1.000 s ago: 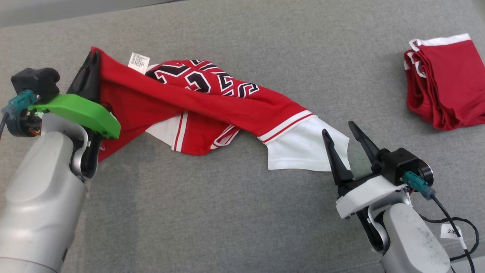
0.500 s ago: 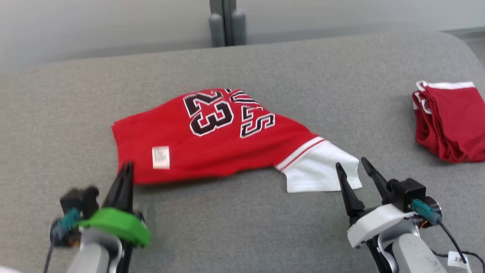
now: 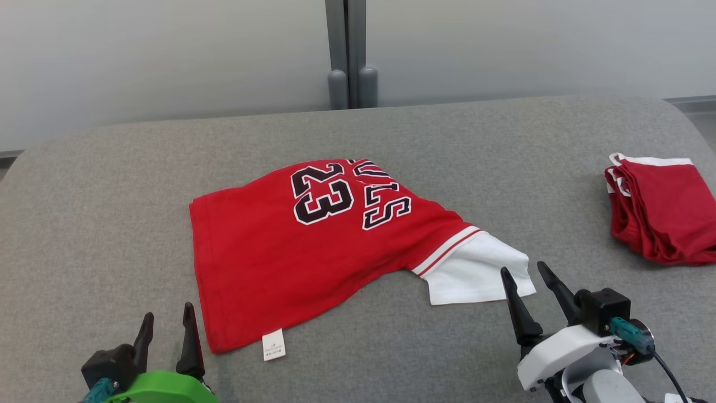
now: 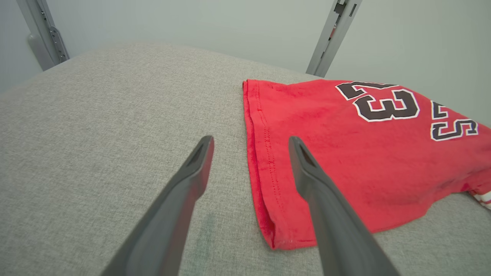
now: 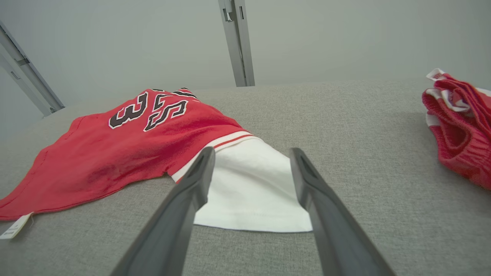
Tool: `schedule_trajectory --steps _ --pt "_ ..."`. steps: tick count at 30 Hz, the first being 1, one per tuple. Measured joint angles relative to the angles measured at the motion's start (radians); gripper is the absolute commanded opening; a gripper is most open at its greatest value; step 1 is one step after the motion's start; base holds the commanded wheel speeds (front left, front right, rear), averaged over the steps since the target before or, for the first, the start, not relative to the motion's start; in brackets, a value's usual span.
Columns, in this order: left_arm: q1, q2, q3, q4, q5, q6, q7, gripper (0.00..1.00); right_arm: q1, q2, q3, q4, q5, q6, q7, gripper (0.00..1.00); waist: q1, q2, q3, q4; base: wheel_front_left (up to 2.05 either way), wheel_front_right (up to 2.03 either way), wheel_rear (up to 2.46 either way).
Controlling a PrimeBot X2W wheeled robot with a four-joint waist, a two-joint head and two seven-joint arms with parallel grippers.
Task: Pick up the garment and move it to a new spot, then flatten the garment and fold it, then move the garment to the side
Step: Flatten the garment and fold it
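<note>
Loosely folded red jersey (image 3: 279,263), black 23, white sleeve (image 3: 475,268), left hand (image 3: 168,312) and right hand (image 3: 523,268) spread, empty

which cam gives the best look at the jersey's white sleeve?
Right wrist view: the white sleeve lies close, whole and flat, framed by the open right pincer. Head view has it whole too, but smaller. Left wrist view catches a bit of its striped trim at the frame's right edge.
</note>
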Motion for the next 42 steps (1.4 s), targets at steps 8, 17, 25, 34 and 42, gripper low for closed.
schedule_trajectory --steps 8,17,25,34,42 --pt "-0.001 -0.02 -0.002 0.009 0.026 -0.001 0.0 1.0 0.005 0.0 0.006 0.015 0.007 0.0 0.0 1.0 0.0 0.0 -0.004 -0.021 0.0 0.0 0.0" --pt "-0.01 -0.023 -0.043 0.098 0.011 -0.001 0.0 1.0 0.001 0.0 -0.015 0.057 -0.02 0.0 0.0 1.0 0.0 0.0 0.038 -0.02 0.0 0.0 0.0" --pt "-0.043 -0.023 -0.066 0.162 -0.015 -0.001 0.0 1.0 -0.037 0.0 -0.058 0.112 -0.063 0.0 0.0 1.0 0.0 0.0 0.086 -0.018 0.0 0.0 0.0" --pt "-0.092 -0.019 -0.101 0.215 -0.032 -0.001 -0.002 1.0 -0.108 -0.001 -0.109 0.182 -0.101 0.0 0.0 1.0 0.0 0.0 0.14 -0.014 0.0 0.0 0.0" --pt "-0.115 -0.011 -0.133 0.225 -0.054 -0.001 -0.006 1.0 -0.176 0.0 -0.099 0.269 -0.114 0.0 0.0 1.0 0.0 0.0 0.173 0.0 0.0 0.0 0.0"
